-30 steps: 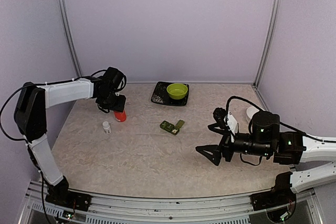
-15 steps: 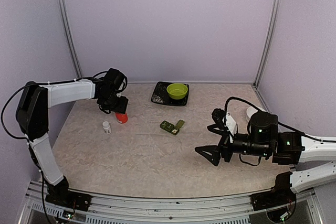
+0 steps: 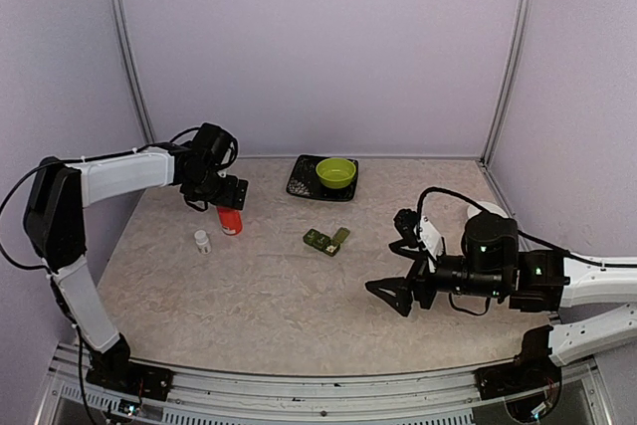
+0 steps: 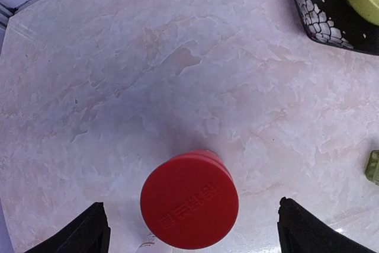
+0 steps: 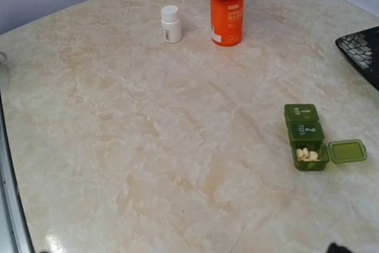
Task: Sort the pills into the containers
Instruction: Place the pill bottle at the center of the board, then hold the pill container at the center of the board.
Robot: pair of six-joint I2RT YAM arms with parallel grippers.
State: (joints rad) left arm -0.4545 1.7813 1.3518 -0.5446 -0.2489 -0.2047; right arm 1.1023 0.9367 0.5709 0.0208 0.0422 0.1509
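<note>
The containers [image 3: 326, 239] are a row of small green boxes mid-table. In the right wrist view the nearest box of the containers [image 5: 305, 134] is open, its lid [image 5: 347, 151] flat beside it and pale pills [image 5: 307, 154] inside. My left gripper [image 3: 227, 198] hangs open over an orange bottle with a red cap [image 3: 230, 221]. From the left wrist, the cap [image 4: 189, 207] sits between the two fingertips without touching either. My right gripper [image 3: 383, 291] is open and empty, well above the table, to the right of the containers.
A small white bottle [image 3: 202, 241] stands just left of the orange one. A black patterned tray [image 3: 302, 184] with a lime green bowl [image 3: 336, 173] sits at the back centre. A white object [image 3: 481, 211] lies at the right wall behind my right arm.
My left gripper's jaws have spread wide and let go of the orange bottle, which stands on the table. My right arm has crept a little to the left.
</note>
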